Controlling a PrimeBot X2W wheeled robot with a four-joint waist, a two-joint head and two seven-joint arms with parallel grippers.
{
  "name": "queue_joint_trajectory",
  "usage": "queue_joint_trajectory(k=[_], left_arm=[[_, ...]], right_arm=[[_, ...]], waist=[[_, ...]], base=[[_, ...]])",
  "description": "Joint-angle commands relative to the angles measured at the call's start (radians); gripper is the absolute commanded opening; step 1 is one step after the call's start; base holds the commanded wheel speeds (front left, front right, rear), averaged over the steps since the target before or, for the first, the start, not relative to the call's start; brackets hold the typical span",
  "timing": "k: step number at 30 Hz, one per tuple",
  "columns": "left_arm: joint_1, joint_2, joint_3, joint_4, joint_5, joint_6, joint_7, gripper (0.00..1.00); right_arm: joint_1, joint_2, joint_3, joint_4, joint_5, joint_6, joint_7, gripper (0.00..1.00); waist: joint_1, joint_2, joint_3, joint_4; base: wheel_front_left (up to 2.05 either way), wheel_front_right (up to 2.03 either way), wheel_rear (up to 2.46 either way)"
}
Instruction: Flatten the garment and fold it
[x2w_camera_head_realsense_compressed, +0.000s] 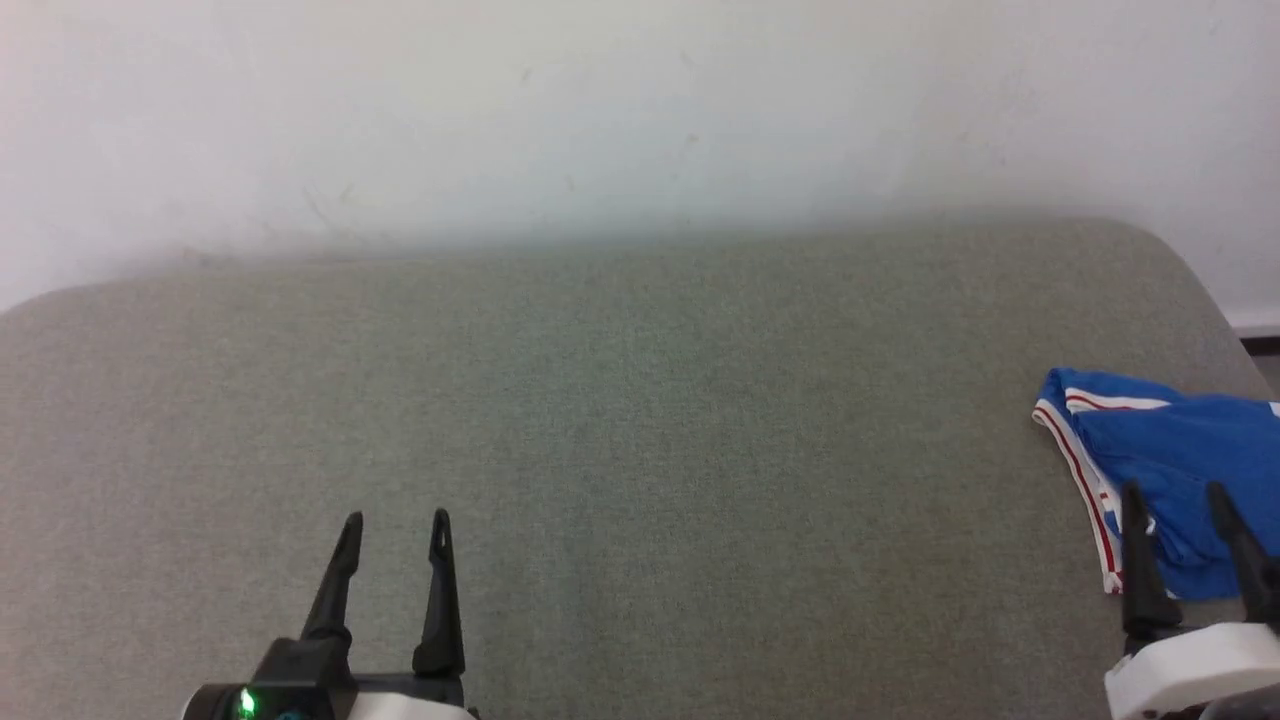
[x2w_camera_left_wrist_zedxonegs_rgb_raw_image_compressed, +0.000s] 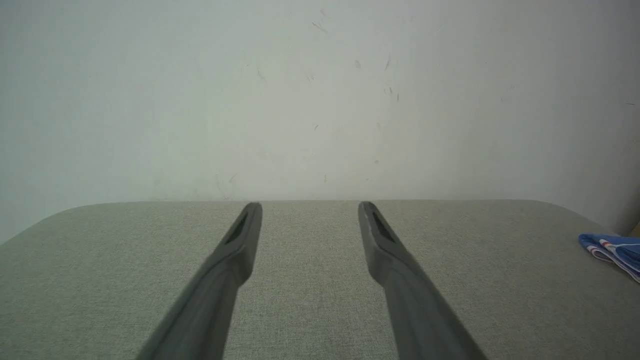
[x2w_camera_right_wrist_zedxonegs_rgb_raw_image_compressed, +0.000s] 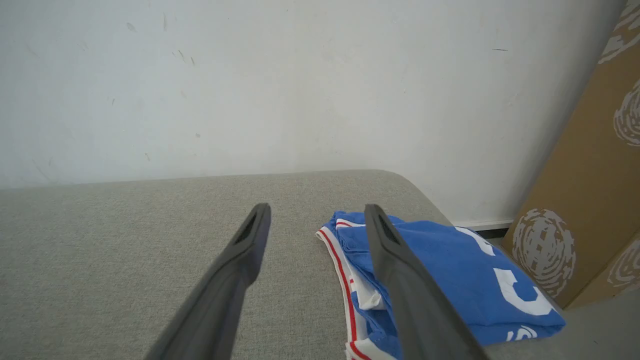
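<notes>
Head view puts the shirt (x2w_camera_head_realsense_compressed: 1180, 440) bunched on the grey cushion (x2w_camera_head_realsense_compressed: 640, 400) ahead of and well below the right claw (x2w_camera_head_realsense_compressed: 1172, 490), whose spread, empty fingers overlap its near edge; the left claw (x2w_camera_head_realsense_compressed: 397, 518), also spread, sits well apart, shirt far to its right.

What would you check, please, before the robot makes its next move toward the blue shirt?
1. Right jaws open and empty: ok.
2. Left jaws open and empty: ok.
3. Shirt close to the right jaws: not ok, their tips are well above it.
4. Shirt lying flat: not ok, bunched up.
5. Bare grey surface beside it for spreading: ok.
6. Nothing hanging off the surface's right edge: cannot tell.
</notes>
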Motion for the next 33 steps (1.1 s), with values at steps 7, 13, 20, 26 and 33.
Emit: queue_joint_trajectory(k=[7, 13, 20, 26, 33], left_arm=[[0.036, -0.016, 0.038, 0.016, 0.0, -0.031, -0.005, 1.0], [0.038, -0.033, 0.057, 0.022, 0.011, -0.05, -0.005, 1.0], [0.023, -0.035, 0.058, 0.021, 0.005, -0.05, 0.002, 0.0], [0.018, -0.039, 0.065, 0.024, 0.013, -0.056, 0.01, 0.0], [0.009, -0.046, 0.076, 0.029, 0.027, -0.068, 0.024, 0.0]], right_arm=[[0.009, 0.004, 0.019, 0.022, -0.006, -0.001, -0.015, 1.0], [-0.003, 0.004, 0.023, 0.024, -0.007, -0.001, -0.016, 1.0], [0.001, -0.001, 0.019, 0.022, -0.001, 0.0, -0.011, 0.0], [-0.002, 0.0, 0.026, 0.022, -0.004, 0.0, -0.008, 0.0], [-0.008, 0.0, 0.038, 0.023, -0.007, 0.0, -0.002, 0.0]], waist=[[0.0001, -0.0001, -0.032, 0.018], [0.0001, -0.0001, -0.021, 0.026], [0.0003, -0.0001, -0.019, 0.026], [0.0003, -0.0001, -0.018, 0.026], [0.0003, -0.0001, -0.016, 0.027]], base=[[0.0, 0.0, 0.0], [0.0, 0.0, 0.0], [0.0, 0.0, 0.0], [0.0, 0.0, 0.0], [0.0, 0.0, 0.0]])
